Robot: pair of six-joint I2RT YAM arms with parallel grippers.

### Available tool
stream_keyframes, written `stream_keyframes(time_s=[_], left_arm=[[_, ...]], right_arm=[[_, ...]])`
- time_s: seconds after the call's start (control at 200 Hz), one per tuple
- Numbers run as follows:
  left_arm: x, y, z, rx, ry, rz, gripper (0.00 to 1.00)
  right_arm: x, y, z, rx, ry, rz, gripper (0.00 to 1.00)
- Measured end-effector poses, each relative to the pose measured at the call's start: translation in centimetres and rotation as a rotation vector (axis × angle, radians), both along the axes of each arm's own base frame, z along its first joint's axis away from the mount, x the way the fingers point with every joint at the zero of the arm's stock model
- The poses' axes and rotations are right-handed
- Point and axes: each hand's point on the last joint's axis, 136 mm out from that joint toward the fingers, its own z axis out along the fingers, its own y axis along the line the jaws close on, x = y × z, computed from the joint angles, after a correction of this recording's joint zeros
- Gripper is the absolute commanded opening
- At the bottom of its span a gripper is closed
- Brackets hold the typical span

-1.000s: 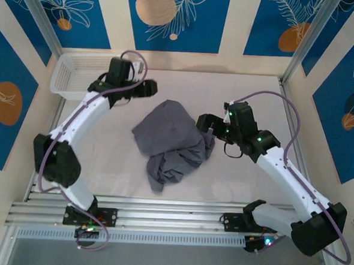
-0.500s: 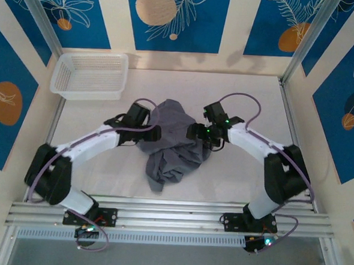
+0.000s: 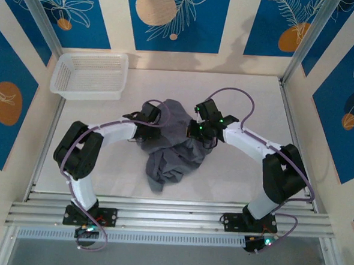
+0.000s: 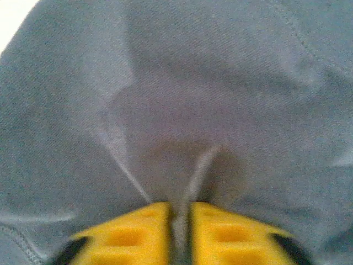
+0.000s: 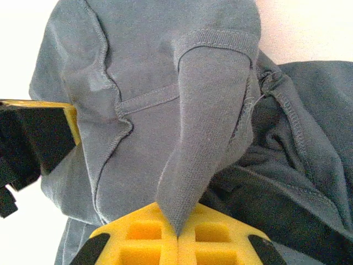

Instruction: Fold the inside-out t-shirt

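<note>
On the table (image 3: 225, 179), both jaws pinch the grey t-shirt (image 3: 176, 150)

The right gripper (image 5: 177, 234) sits at the near edge, its two yellow pads pressed together on a pinched ridge of the inside-out t-shirt (image 5: 138, 61). The dark grey fabric widens from the pads into a cone that ends at a stitched hem farther off. Raised seams run across the cloth left of the ridge. To the right the shirt lies in darker, bunched folds. A yellow and black finger (image 5: 38, 132) meets the shirt's left edge. Pale table (image 5: 309, 27) shows at the far right.
</note>
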Motion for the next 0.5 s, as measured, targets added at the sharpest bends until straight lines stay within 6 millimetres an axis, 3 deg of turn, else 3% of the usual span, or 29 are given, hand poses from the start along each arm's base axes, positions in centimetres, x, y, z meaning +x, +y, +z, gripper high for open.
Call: stream_keyframes(time_s=[0.15,0.26,0.4,0.5], left_arm=[[0.2,0.7,1.5,-0.050,-0.014,0.023,0.00],[-0.1,3.3,5.5,-0.061,-0.093,0.076,0.00],[-1.8,7.4,10.9,-0.027,-0.241,0.209,0.00],[-4.1,10.5,10.6,0.018,-0.269,0.317,0.00]], right_arm=[[-2.1,1.0,0.3,0.025,-0.004,0.038,0.00],[-5.5,4.2,-0.1,0.048,-0.001,0.143,0.00],[-11.3,9.8,-1.9,0.114,0.089,0.356,0.24],[-13.1,11.2,-2.1,0.143,0.135,0.432,0.48]])
